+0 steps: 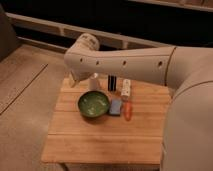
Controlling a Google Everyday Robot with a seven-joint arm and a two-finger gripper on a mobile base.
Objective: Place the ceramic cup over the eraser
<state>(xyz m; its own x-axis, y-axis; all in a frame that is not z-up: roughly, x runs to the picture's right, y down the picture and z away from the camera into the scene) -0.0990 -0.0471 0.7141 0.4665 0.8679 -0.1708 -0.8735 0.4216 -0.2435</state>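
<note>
A small pale whitish-grey cup (95,82) is at the back of the wooden table (100,140), just behind the green bowl (93,104). The blue eraser (116,106) lies flat right of the bowl. My arm reaches in from the right across the back of the table. Its gripper (75,80) hangs under the wrist at the table's back left corner, just left of the cup and mostly hidden by the arm. I cannot tell whether it touches the cup.
An orange carrot-like piece (128,111) lies right of the eraser. A black bottle (112,82) and a small white bottle (126,89) stand at the back. My arm's white shell (190,115) covers the table's right edge. Floor lies left.
</note>
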